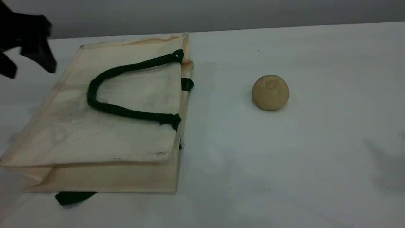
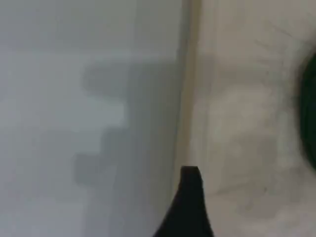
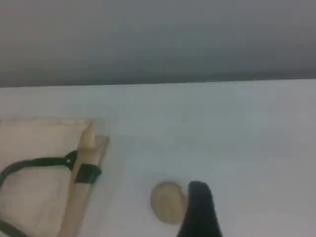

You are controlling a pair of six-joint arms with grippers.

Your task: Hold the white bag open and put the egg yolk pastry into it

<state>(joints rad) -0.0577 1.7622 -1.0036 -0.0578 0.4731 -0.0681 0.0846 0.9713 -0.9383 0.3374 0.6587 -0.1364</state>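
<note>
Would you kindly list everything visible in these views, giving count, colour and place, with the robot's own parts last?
white bag: one, cream-white, lying flat on the left half of the table, its mouth edge turned toward the pastry.
strap handles: two, dark green; one loops across the top face of the bag, the other pokes out from under its near edge.
egg yolk pastry: one, tan-yellow ball with a round dimple on top, alone on the table to the right of the bag, apart from it.
table: one, white, under everything.
left gripper: one, black, fingers open, above the bag's far left corner, holding nothing.
right gripper: one, black, seen only in its own wrist view, one finger beside the pastry.
</note>
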